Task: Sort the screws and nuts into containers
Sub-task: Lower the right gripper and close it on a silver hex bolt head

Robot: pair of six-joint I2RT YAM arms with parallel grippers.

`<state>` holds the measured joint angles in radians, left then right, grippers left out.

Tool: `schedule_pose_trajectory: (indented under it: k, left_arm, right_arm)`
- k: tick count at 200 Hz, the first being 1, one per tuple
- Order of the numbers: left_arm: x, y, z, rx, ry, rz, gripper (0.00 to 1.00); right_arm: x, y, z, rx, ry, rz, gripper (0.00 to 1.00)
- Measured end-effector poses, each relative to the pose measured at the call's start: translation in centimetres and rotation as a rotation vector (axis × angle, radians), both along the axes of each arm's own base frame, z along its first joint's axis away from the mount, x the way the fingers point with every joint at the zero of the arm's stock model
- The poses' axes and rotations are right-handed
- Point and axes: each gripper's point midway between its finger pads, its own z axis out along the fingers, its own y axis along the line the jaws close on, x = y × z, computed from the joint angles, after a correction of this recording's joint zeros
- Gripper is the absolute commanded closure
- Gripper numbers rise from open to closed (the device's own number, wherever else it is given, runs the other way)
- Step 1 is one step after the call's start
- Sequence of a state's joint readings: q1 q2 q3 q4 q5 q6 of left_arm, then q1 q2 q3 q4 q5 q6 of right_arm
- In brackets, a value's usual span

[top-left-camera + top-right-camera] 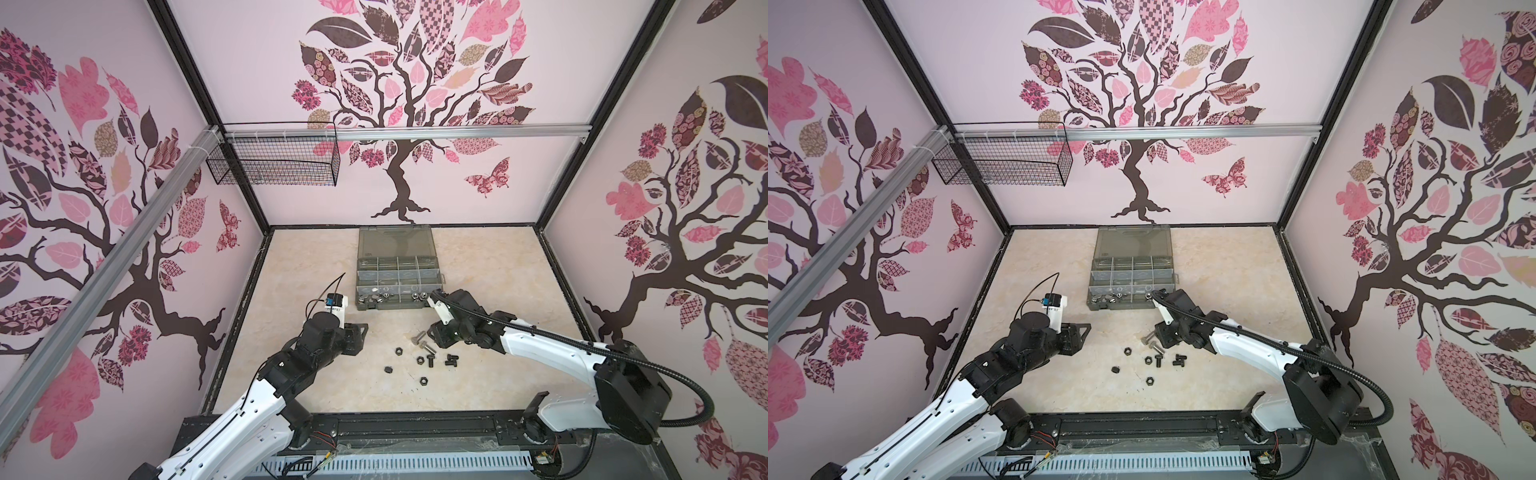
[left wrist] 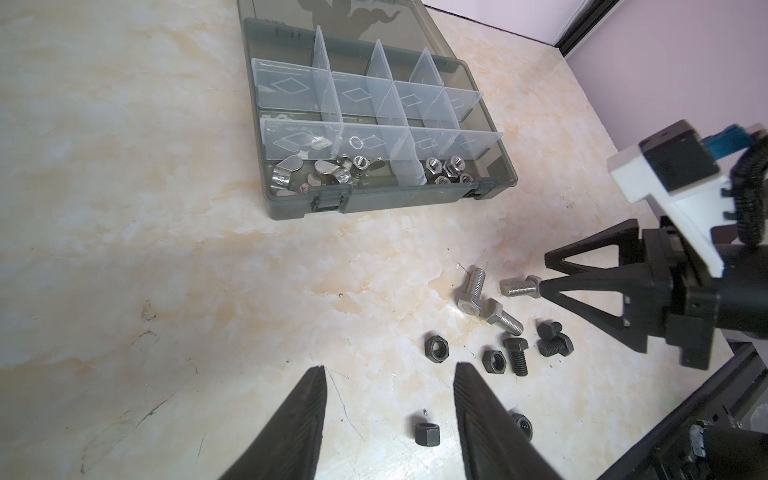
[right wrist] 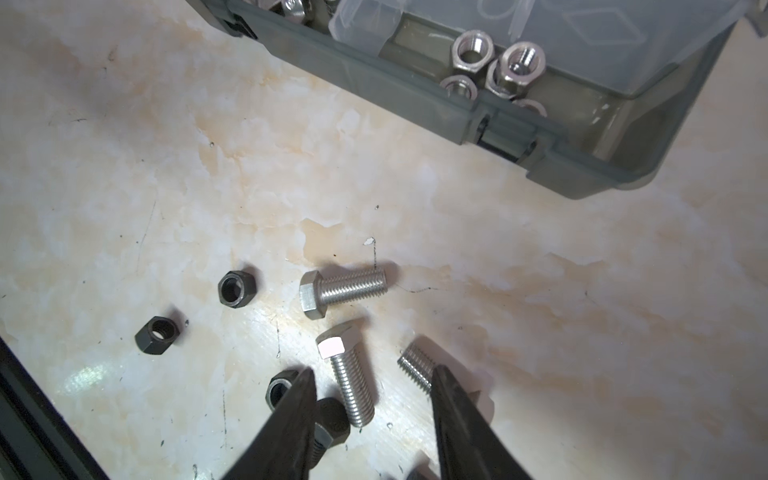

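Note:
Three silver screws [image 3: 345, 289] and several black nuts [image 2: 435, 347] and black screws [image 2: 516, 355] lie loose on the marble tabletop in front of the grey organiser case [image 2: 395, 199]. Its front containers hold silver wing nuts [image 2: 316, 170] and silver hex nuts [image 3: 494, 62]. My right gripper [image 3: 374, 374] is open and low over the pile, with one silver screw [image 3: 348, 382] lying between its fingers and another partly hidden behind one finger. My left gripper [image 2: 388, 372] hangs open and empty to the left of the pile, a black nut [image 2: 428, 432] below its gap. Both top views show both grippers [image 1: 432, 332] [image 1: 1084, 330].
The case's flat lid [image 1: 395, 241] lies open behind the compartments. A black wire mesh basket [image 1: 274, 166] hangs on the back left rail. Pink patterned walls close in three sides, and a black base rail [image 1: 415, 428] runs along the front edge.

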<state>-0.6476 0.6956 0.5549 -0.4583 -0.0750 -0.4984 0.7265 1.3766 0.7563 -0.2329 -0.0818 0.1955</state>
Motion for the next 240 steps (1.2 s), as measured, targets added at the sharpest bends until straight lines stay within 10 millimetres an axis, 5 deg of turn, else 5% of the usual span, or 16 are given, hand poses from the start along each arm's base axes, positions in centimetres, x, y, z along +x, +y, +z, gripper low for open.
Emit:
schedule_pose_trajectory:
  k: [105,240]
  left_arm:
    - [-0.3,0.7,0.0,-0.008,-0.032,0.018,0.47]
    - [-0.5,0.7,-0.5,-0.019,-0.01,0.027,0.47]
  right_arm:
    - [-0.4,0.9,-0.8,-0.072,0.011,0.056,0.53]
    - [-1.6,1.9,-3.5,-0.204,0.039,0.18,0.66]
